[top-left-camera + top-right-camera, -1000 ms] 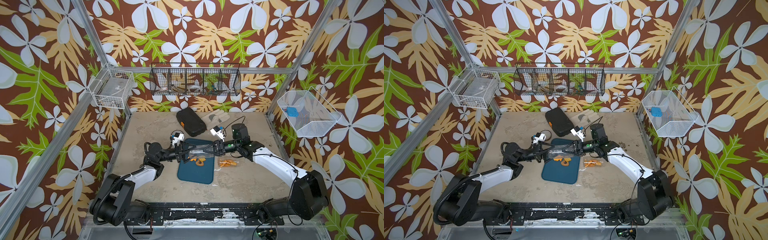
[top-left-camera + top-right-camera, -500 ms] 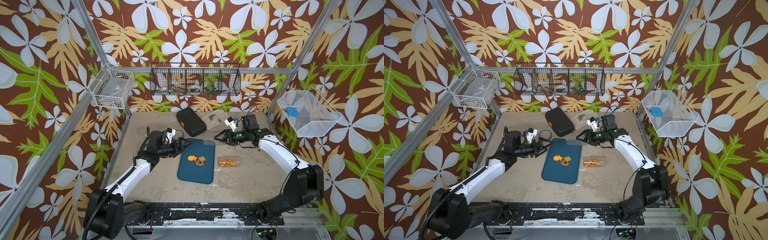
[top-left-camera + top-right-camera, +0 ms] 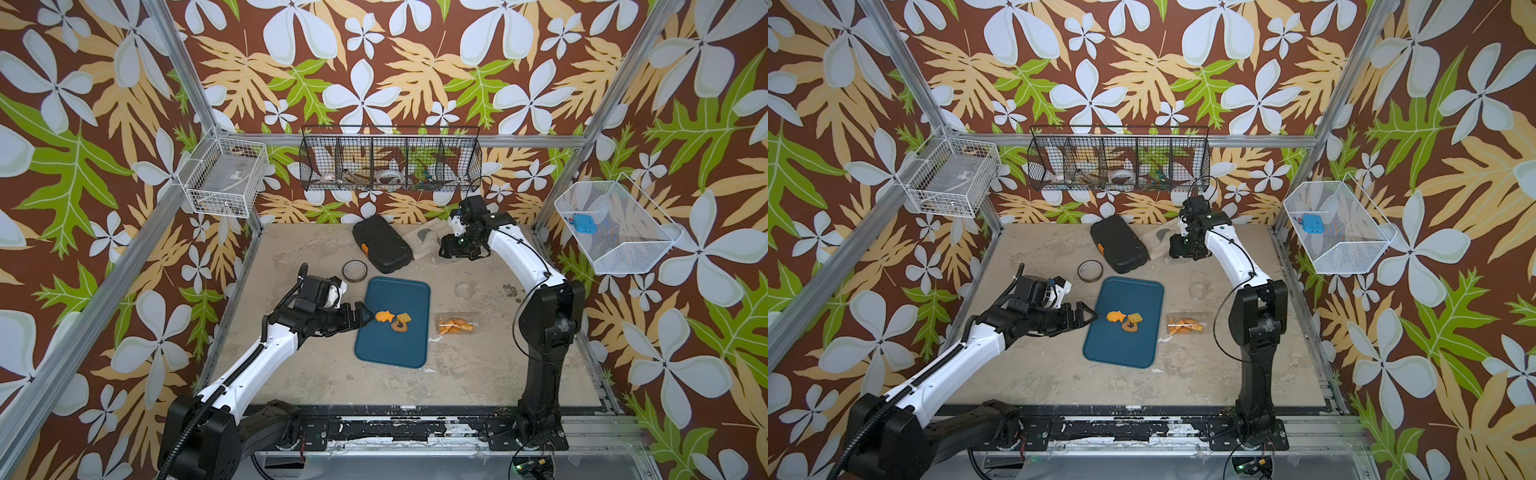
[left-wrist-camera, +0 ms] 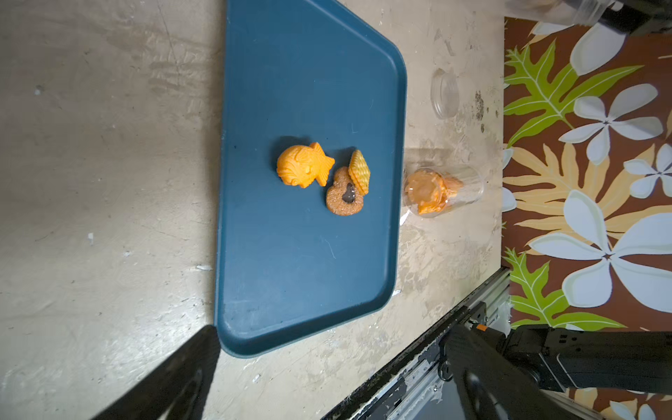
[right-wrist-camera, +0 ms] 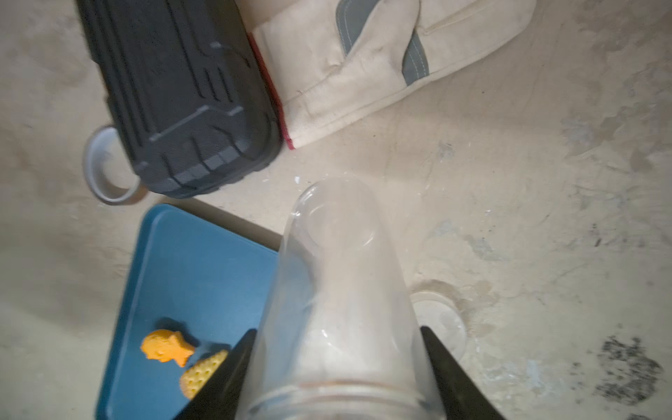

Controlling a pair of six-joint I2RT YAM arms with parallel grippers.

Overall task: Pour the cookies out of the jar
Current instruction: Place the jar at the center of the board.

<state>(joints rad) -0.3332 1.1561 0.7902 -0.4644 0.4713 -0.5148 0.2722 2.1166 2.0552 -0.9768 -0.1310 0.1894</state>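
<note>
Empty-looking clear jar (image 5: 334,254) clamped in the right gripper (image 5: 336,331); left gripper (image 3: 360,316) hangs wide open
Best lowered upright onto bare table (image 3: 332,386), clear of the 3 cookies (image 3: 392,319) on the blue tray (image 3: 390,353)

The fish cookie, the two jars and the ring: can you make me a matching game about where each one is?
Things
1. fish cookie
2. jar with cookies
3. empty jar
4. ring

Places
A. held by the right gripper
B. right beside the black case
C. on the blue tray
D. lying on its side on the table, next to the blue tray

Pairs: 1-C, 2-D, 3-A, 4-B
</note>
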